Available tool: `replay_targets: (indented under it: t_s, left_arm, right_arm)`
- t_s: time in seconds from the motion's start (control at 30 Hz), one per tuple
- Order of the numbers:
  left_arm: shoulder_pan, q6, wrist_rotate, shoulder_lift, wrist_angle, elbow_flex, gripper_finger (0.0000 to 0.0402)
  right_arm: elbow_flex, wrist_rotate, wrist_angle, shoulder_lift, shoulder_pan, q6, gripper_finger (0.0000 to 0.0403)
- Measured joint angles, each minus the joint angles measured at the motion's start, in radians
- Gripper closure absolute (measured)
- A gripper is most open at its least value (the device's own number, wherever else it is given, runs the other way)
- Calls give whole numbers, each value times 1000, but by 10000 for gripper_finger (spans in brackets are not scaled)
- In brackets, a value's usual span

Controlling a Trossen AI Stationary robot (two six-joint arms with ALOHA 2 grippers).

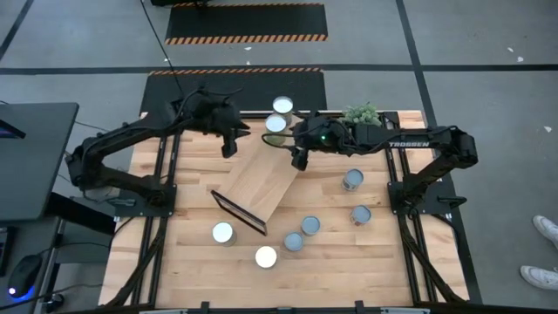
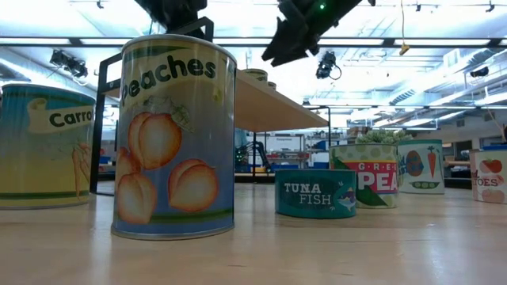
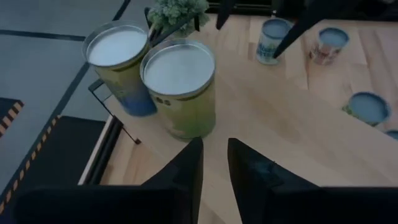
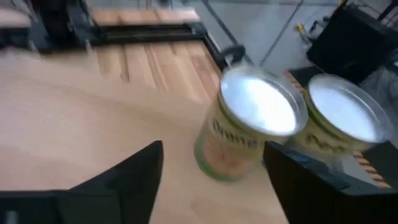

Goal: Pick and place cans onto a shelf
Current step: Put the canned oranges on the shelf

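Your shelf (image 1: 261, 185) was light wood with a thin black frame. Two cans on it (image 3: 180, 87) had white tops and yellow-green sides. The peaches can (image 2: 174, 138) showed orange fruit on pale yellow, black lettering. The tuna can (image 2: 315, 193) was teal with white text. The peas can (image 2: 372, 176) had a red band. The plant (image 1: 362, 112) was green. Both arms were dark.

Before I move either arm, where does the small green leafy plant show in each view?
High view: small green leafy plant at the table's far edge, right of the two white-topped cans.
Low view: its leaves show just above the green peas can.
Left wrist view: just beyond the two white-topped cans.
Right wrist view: not in it.
Shared landmark: those two cans on the light-wood shelf, seen in every view.
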Motion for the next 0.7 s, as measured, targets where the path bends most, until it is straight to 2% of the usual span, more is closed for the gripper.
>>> replay_targets:
  t_s: [0.13,0.27,0.57,0.7]
  left_arm:
    - [1,-15,0,-26,79,-74,322]
    - [0,-27,7,-37,167,-150,322]
    - [32,-47,66,-36,412,-327,322]
    - [67,-43,79,-36,483,-369,322]
  right_arm:
    - [-64,-1,75,1,-10,37,174]
    - [-135,-1,143,-7,-13,77,197]
    - [-250,37,331,2,-32,129,203]
    - [-304,34,407,1,-51,149,203]
